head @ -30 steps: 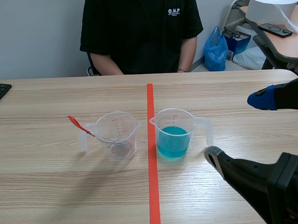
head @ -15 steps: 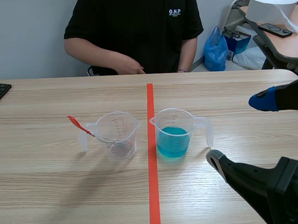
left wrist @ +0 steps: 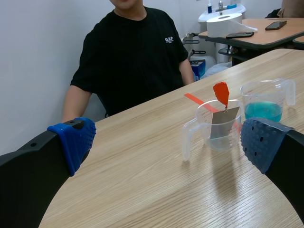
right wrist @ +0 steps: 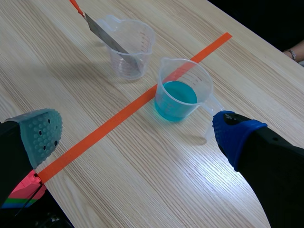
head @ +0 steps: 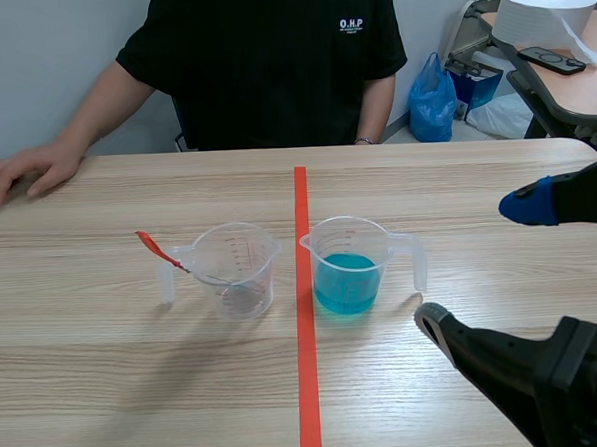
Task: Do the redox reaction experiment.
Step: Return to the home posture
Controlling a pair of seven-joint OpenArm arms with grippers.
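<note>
Both your grippers gape wide and empty. The right gripper [head: 476,262] sits at four o'clock of the blue-liquid beaker [head: 349,266], the left gripper [left wrist: 166,140] well short of the clear beaker [head: 236,272]. Nothing's poured yet, I judge: the metal strip [head: 160,251] leans out at nine o'clock, no blue around it.
</note>
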